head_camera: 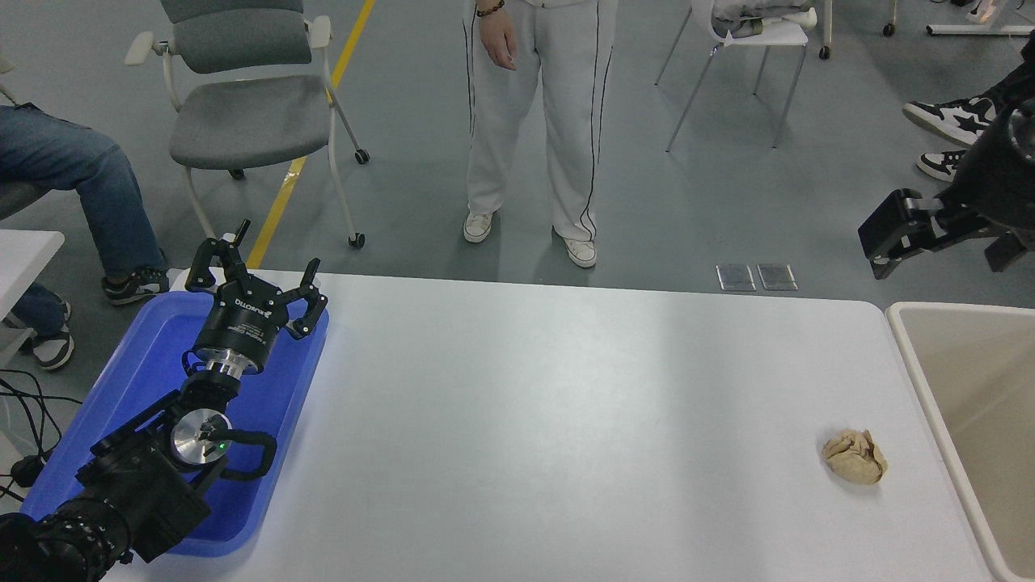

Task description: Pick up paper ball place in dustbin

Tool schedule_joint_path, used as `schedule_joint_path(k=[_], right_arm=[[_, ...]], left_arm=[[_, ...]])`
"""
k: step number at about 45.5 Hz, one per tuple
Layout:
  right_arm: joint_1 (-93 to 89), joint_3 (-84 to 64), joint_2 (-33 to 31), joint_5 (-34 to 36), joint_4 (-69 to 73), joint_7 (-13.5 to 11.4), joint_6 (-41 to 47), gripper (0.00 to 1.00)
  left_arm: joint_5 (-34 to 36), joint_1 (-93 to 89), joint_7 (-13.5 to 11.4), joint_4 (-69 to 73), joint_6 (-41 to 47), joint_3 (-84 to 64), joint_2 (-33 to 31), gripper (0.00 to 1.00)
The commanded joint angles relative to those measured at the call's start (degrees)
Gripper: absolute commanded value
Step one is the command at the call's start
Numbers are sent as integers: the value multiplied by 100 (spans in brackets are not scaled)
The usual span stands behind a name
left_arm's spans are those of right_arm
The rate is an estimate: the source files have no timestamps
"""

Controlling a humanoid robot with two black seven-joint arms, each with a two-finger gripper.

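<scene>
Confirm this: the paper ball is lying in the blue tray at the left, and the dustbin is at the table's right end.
Not quite. In the head view the paper ball lies on the bare white table, near the dustbin at the right end. The blue tray at the left has only the left gripper over it.

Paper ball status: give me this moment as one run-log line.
paper ball: on table, untouched, beside dustbin | right claw: raised past table's far edge, empty | left claw: open, parked over blue tray
</scene>
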Motion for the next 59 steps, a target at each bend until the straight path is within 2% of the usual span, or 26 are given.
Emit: schedule_joint_path(k=[1,16,38,43,52,59], right_arm=[[-61,14,-21,35,0,3,0,100],[-105,58,-275,27,0,3,0,100],[-1344,58,-776,-351,-272,-15,0,100],[-1652,58,-820,-351,-290,-15,-509,100],[-2310,348,-1260,-351,-378,-6,-1537,100],[-2873,533,-1383,-351,-492,-6,-1925,100]], left_arm=[[0,0,0,0,-1,0,0,100],[0,0,0,0,-1,0,0,100],[0,0,0,0,-1,0,0,100],[0,0,0,0,-1,0,0,100],[0,0,0,0,-1,0,0,100],[0,0,0,0,-1,0,0,100]])
